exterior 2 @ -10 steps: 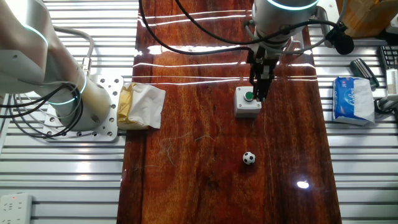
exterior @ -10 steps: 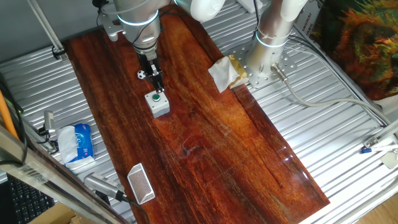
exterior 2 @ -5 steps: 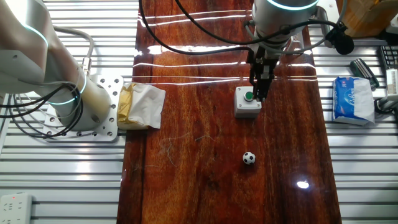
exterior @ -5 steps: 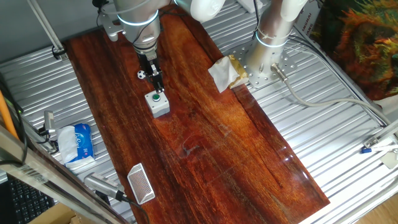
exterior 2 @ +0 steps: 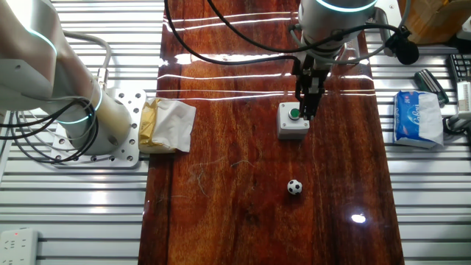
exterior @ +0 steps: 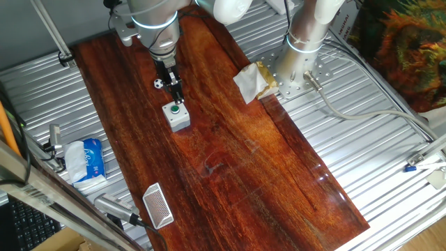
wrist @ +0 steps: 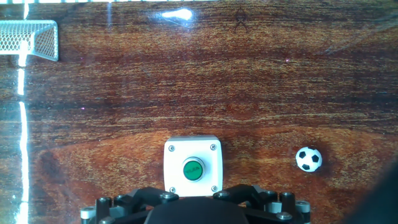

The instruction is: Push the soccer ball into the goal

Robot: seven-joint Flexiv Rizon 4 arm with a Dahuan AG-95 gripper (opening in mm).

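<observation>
- Soccer ball (exterior 2: 294, 187) lay free on the bare wood of the desk (exterior 2: 221, 213), well apart from the goal (exterior: 157, 206), which stood near the desk's far end in one fixed view and showed at the top left corner of the hand view.
- Sat where it had been a second ago; nothing in the scene shifted across the three instants, arm included.
- Judged from that: push not yet begun, ball untouched, most of the task ahead.
- Gripper (exterior 2: 308, 110) hung well above the height of the grey button box (exterior 2: 294, 121), tips clear of the green button (wrist: 193, 169) and not touching it.
- Fingers looked drawn together into one narrow tip, holding nothing.
- Ball lay near the gripper but clear of it: off to one side of the box in the hand view, on the side away from the goal.
- Probably needed next: getting behind the ball, with the box standing close to the line toward the goal.
</observation>
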